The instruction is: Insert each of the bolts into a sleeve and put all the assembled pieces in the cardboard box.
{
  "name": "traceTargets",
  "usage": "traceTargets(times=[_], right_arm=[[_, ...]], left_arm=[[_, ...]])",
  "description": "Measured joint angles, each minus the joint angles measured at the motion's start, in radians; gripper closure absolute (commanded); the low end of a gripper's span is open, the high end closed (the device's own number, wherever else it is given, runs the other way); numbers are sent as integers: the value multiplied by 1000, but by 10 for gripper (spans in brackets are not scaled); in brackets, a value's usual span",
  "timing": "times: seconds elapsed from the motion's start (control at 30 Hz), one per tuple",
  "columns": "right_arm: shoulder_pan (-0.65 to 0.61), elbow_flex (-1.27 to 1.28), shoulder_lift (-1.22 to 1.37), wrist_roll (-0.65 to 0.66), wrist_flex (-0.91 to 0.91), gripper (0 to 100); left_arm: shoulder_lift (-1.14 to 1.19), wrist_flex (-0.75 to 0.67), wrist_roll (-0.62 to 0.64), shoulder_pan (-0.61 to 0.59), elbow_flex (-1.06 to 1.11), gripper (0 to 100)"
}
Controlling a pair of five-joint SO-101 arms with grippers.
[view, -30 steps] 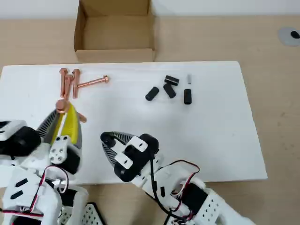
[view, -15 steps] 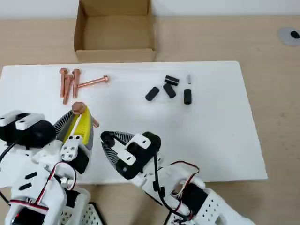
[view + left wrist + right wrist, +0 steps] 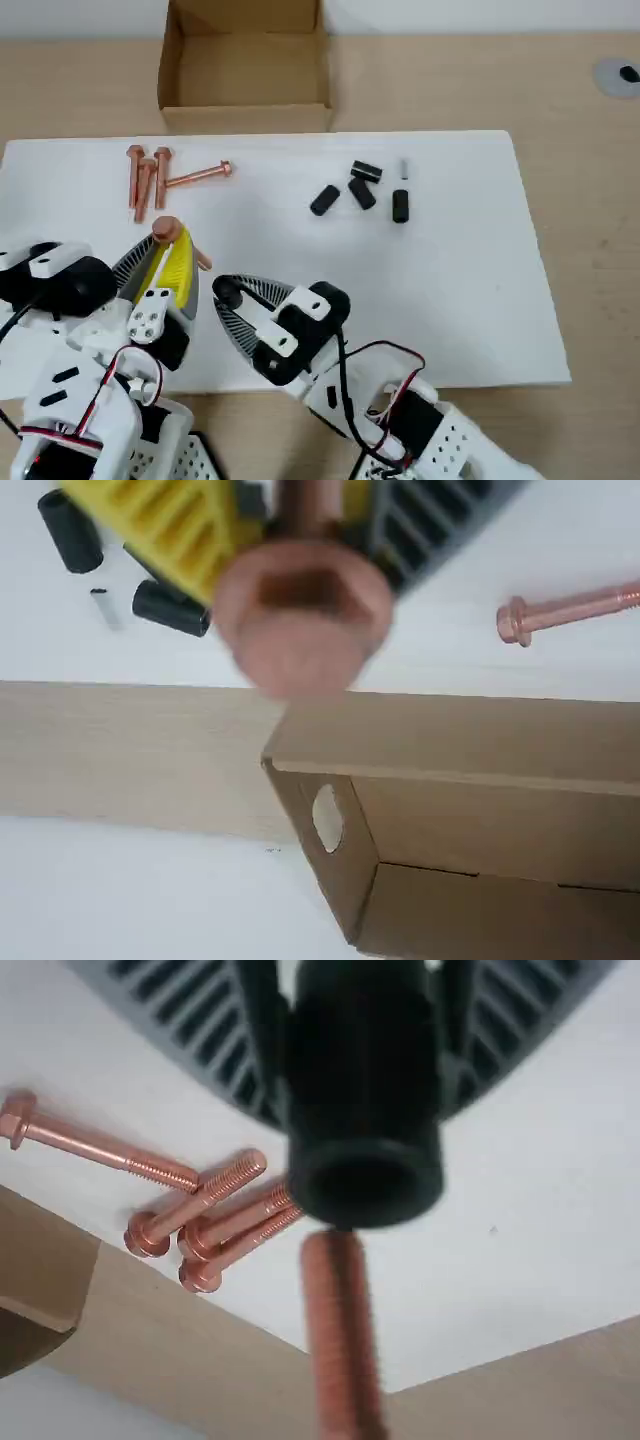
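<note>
My left gripper (image 3: 172, 245), with one yellow finger, is shut on a copper bolt (image 3: 180, 243) above the white mat's near left part. Its hex head (image 3: 300, 610) faces the left wrist camera. My right gripper (image 3: 225, 297) is just to its right, shut on a black sleeve (image 3: 365, 1110). The held bolt's threaded shaft (image 3: 340, 1330) points at the sleeve's open end, with its tip just short of it. Several loose bolts (image 3: 150, 175) lie at the mat's far left. Several black sleeves (image 3: 360, 190) lie at the far middle. The cardboard box (image 3: 245, 110) stands open beyond the mat.
The white mat (image 3: 450, 280) covers most of the wooden table. A small thin pin (image 3: 404, 168) lies by the sleeves. A grey disc (image 3: 618, 76) sits at the table's far right corner. Both arm bases crowd the near edge.
My left gripper has carried the bolt to the right, closer to the right gripper and its sleeve. The right gripper has shifted only slightly.
</note>
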Motion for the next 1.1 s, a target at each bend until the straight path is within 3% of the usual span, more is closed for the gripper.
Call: traceTargets(times=[0.73,1.1], right_arm=[[-5,0,0,0,34,989],[-5,0,0,0,34,989]], left_arm=[[0,0,0,0,0,997],[0,66,-63,0,-3,997]])
